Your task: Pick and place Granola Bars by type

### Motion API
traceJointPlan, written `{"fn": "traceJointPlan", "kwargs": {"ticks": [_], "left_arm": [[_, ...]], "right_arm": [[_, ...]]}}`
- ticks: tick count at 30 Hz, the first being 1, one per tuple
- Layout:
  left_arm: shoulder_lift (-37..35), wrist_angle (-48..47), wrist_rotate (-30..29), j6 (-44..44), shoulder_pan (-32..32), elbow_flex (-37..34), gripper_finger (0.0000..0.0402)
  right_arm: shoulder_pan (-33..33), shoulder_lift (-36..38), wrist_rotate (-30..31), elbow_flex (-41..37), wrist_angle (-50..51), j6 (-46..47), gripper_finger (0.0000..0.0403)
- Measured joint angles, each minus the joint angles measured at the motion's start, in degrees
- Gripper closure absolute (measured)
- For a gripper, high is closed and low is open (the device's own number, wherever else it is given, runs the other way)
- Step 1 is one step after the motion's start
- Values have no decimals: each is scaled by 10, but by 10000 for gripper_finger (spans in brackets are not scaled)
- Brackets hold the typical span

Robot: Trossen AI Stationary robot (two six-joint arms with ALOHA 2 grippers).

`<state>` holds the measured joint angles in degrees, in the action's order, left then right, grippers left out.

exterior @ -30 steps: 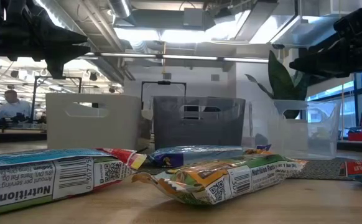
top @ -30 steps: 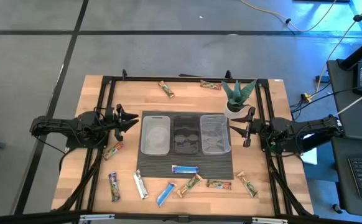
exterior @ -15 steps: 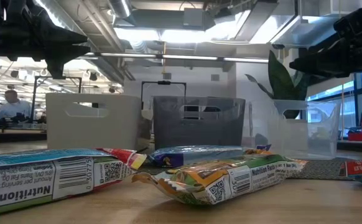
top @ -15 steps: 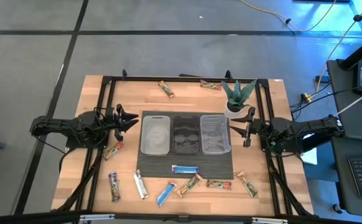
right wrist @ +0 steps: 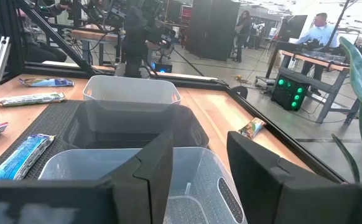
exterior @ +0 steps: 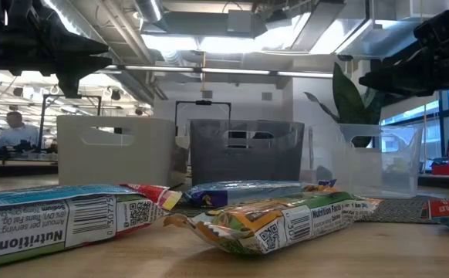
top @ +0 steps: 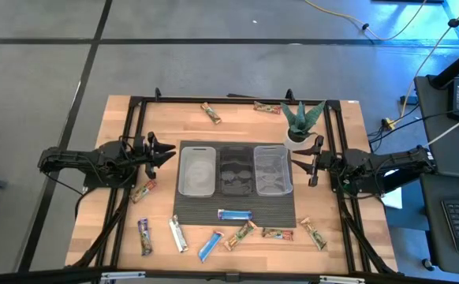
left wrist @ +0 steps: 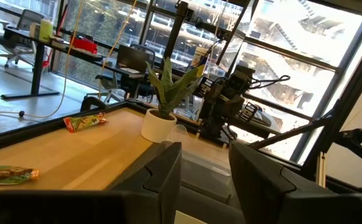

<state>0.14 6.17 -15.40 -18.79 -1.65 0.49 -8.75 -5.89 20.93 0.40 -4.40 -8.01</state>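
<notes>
Granola bars lie scattered on the wooden table. Near the front edge are a blue bar (top: 234,214), another blue bar (top: 209,245), tan/green bars (top: 240,234) (top: 277,233) (top: 315,233), a silver bar (top: 179,234) and a purple bar (top: 144,237). One bar (top: 143,190) lies at the left, and two bars (top: 210,113) (top: 266,108) lie by the far edge. My left gripper (top: 166,152) hovers open, left of the bins. My right gripper (top: 296,162) hovers open, right of them. Neither touches a bar.
Three bins (top: 197,170) (top: 234,170) (top: 273,170) stand side by side on a dark mat (top: 234,207). A spiky green potted plant (top: 301,118) stands at the far right, close to my right arm. A black frame (top: 132,118) runs along the table's edges. People show in the room beyond.
</notes>
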Motion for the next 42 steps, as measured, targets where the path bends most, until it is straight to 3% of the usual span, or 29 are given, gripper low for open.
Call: {"fn": "traceJointPlan", "kwargs": {"ticks": [27, 35, 42], "left_arm": [[0, 0, 0, 0, 0, 0, 274], [0, 0, 0, 0, 0, 0, 274], [0, 0, -3, 58, 0, 0, 274]], "right_arm": [[0, 0, 0, 0, 0, 3, 247], [0, 0, 0, 0, 0, 111, 247], [0, 0, -18, 0, -2, 198, 247]]}}
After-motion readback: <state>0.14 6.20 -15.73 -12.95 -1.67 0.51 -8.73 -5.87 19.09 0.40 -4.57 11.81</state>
